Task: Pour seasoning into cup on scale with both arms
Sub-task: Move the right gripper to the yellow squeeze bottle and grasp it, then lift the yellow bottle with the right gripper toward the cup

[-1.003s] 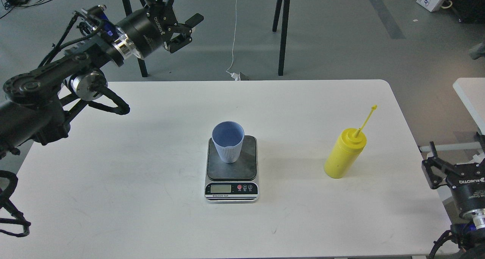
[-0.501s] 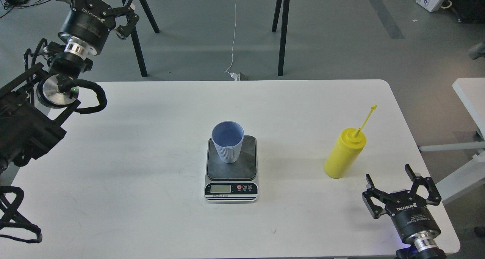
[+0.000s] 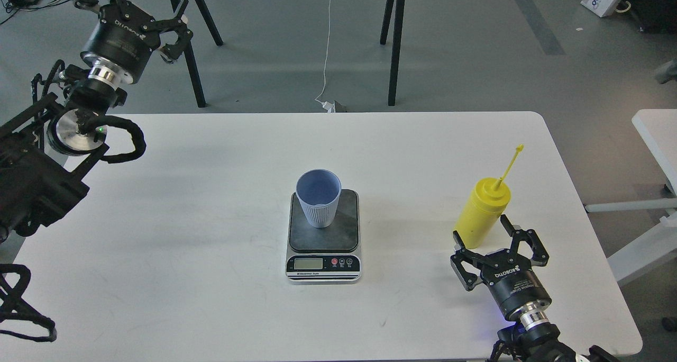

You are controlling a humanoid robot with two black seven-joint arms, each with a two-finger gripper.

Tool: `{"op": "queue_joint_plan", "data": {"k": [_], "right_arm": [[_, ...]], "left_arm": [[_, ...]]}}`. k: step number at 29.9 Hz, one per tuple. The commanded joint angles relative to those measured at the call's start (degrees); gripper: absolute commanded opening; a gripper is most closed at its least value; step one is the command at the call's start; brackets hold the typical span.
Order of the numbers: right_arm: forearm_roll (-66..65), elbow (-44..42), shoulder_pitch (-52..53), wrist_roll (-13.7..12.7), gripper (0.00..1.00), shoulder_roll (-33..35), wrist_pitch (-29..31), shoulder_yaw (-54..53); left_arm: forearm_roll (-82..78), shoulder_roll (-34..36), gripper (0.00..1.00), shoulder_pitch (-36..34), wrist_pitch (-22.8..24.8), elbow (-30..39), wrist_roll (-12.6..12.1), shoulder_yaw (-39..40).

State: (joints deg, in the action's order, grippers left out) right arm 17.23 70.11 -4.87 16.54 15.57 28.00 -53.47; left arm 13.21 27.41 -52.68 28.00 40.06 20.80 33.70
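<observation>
The bottle [image 3: 482,213], yellow with a cone nozzle and a thin strap sticking up toward 1 o'clock, stands upright on the white tabletop [image 3: 211,245], at about 3 o'clock from the scale [image 3: 323,236] and well apart from it; the cup [image 3: 317,198], light blue and ribbed, sits upright on the dark platform of the scale, toward its 11 o'clock corner, with the small display and round buttons at the scale's 6 o'clock edge. The right end effector [image 3: 480,237] is just at 6 o'clock of the bottle, its two fingers spread wide and released, one on each side of the bottle's base, not visibly pressing it; the right arm rises from the lower edge of the view. The left end effector [image 3: 179,26] hangs high at 10 o'clock, beyond the far edge of the tabletop, fingers parted and grasping nothing, far from cup and scale.
</observation>
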Motion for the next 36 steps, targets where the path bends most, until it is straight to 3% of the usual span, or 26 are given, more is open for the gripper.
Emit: {"op": "queue_joint_plan", "data": {"k": [1,13,17,22,26,30,36], "right_arm": [[0.17,-2.25,1.97,-0.01,0.97,-1.25,0.00,-1.11],[0.96,-9.73,7.68,-0.10,0.92,-3.62,0.00,-2.78],[0.96,-11.39,10.23,-0.28,0.77,-3.71,0.00,-2.60],[0.96,-13.86,12.08,-0.89,0.70,-4.94,0.00,-2.43],[0.96,-12.63,12.52,-2.47,0.49,-4.85,0.00,-2.51],[0.88,-9.74,15.59,-3.18,0.42,-1.88,0.00,-2.51],[-1.31,-8.41,30.15,-3.27,0.42,10.95,-0.05,6.42]], "left_arm": [[0.07,-0.07,1.00,0.13,0.00,-0.07,-0.06,0.05],[0.07,-0.07,1.00,-0.31,0.00,-0.07,0.03,0.14],[0.07,-0.07,1.00,-0.31,0.00,-0.07,0.11,0.05],[0.07,-0.07,1.00,-0.40,0.00,-0.07,0.11,0.22],[0.07,0.19,1.00,-0.49,0.00,-0.07,0.11,0.31],[0.15,0.72,1.00,-0.49,0.00,0.02,0.20,0.49],[0.15,1.42,1.00,-0.40,0.00,0.28,0.20,2.25]]}}
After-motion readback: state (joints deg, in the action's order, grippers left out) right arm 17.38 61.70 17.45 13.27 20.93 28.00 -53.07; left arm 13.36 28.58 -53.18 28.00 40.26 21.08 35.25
